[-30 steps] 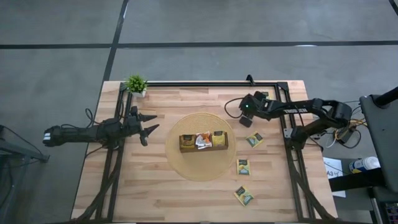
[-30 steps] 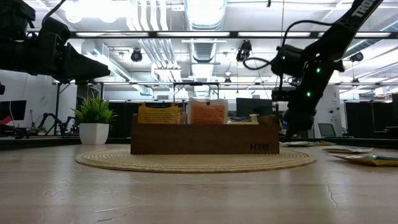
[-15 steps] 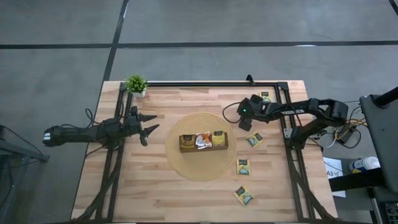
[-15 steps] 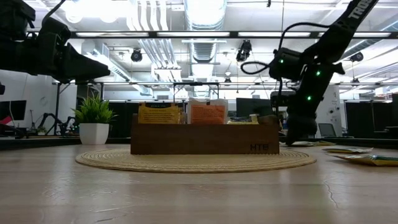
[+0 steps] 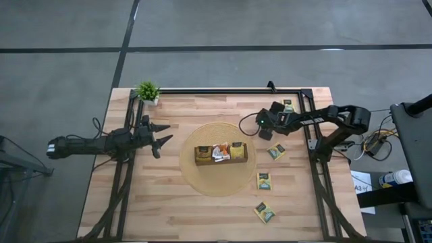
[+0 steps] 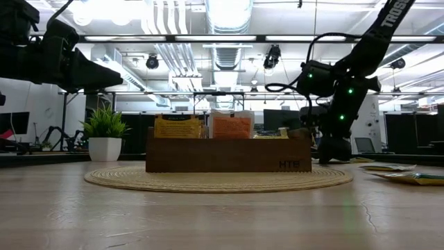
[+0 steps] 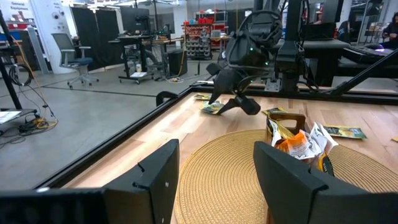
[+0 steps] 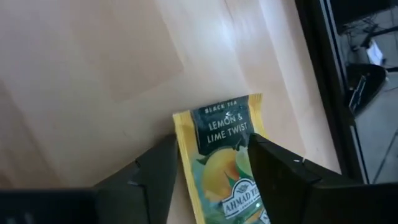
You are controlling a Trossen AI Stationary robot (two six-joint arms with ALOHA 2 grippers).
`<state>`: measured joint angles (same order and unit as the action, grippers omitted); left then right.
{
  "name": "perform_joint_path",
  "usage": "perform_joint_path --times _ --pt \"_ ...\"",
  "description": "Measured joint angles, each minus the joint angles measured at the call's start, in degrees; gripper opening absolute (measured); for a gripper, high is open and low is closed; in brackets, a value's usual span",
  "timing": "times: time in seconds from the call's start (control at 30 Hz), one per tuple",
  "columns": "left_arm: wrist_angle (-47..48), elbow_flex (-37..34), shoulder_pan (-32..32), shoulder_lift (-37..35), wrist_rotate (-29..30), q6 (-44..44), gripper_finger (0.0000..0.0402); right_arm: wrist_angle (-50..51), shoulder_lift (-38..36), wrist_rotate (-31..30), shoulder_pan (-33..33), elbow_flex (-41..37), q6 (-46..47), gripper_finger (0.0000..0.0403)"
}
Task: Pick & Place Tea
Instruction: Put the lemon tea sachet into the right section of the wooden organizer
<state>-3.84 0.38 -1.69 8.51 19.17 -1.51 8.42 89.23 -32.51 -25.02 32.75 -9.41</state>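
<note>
Yellow lemon tea sachet [image 8: 222,160] lies flat between the right gripper [image 8: 211,165]'s open fingers near the tabletop's far-right corner, so I'd drop straight, pinch gently

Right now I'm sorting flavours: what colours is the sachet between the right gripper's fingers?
Yellow with a dark green label panel; the right wrist view shows it best.

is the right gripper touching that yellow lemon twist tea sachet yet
Cannot tell. In the right wrist view the open right gripper straddles the yellow paper tea sachet, its dark fingers beside the sachet's edges, but neither contact nor a gap shows plainly.
</note>
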Motion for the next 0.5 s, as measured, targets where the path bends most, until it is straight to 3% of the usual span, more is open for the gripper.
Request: perform_joint_path --times 0.17,0.33,0.5 --pt "0.0 0.0 0.0 0.0 0.0 0.0 0.0202 -0.3 0.6 -0.1 -0.1 -0.1 -1.5 0.0125" --pt "0.0 0.0 0.0 0.0 0.0 0.0 0.0202 -0.1 1.0 1.6 -0.1 -0.2 1.3 0.0025" --pt "0.0 0.0 0.0 0.0 0.0 0.0 0.0202 0.2 0.2 1.4 -0.2 -0.3 4.8 0.0009"
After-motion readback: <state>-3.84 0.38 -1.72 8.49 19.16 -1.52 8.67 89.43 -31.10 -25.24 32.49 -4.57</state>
